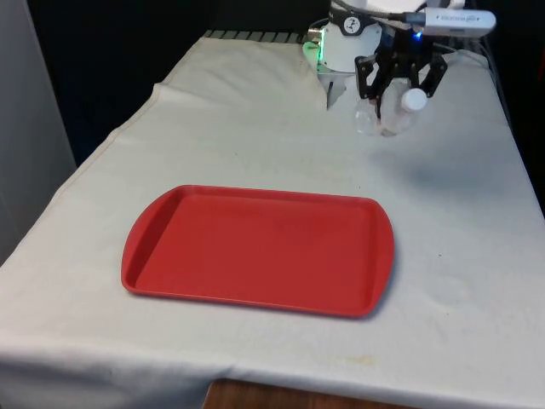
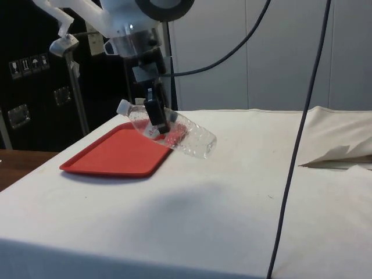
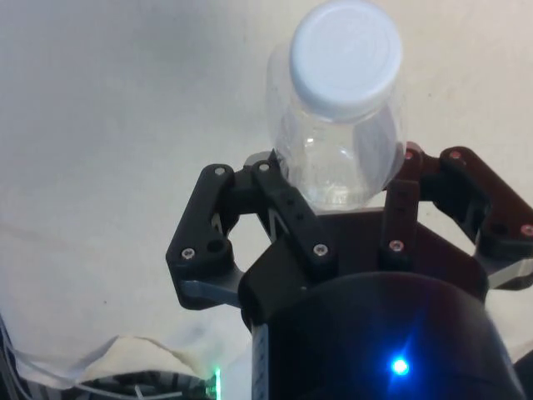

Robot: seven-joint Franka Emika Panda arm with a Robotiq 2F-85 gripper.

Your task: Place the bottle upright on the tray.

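Bottle (image 1: 393, 112), clear, white-capped, is hanging tilted at the front view's upper right. End effector (image 1: 400, 85) is gripping its body. Red tray (image 1: 255, 249) is lying at centre on the bench (image 1: 460, 256).

Bottle (image 1: 387, 115): clear, colourless plastic, showing the cloth through its wall; in the side view the red of the tray tints its middle. Bottle cap (image 1: 415, 100): plain white. Gripper (image 1: 400, 85): black, with small silver screw heads on its linkage in the wrist view. Tray (image 1: 255, 249): uniform red, unpatterned, near and left of the bottle. Tablecloth (image 1: 255, 128): white to off-white, plain. Table edge (image 1: 281, 396): brown, showing under the cloth's near hem.
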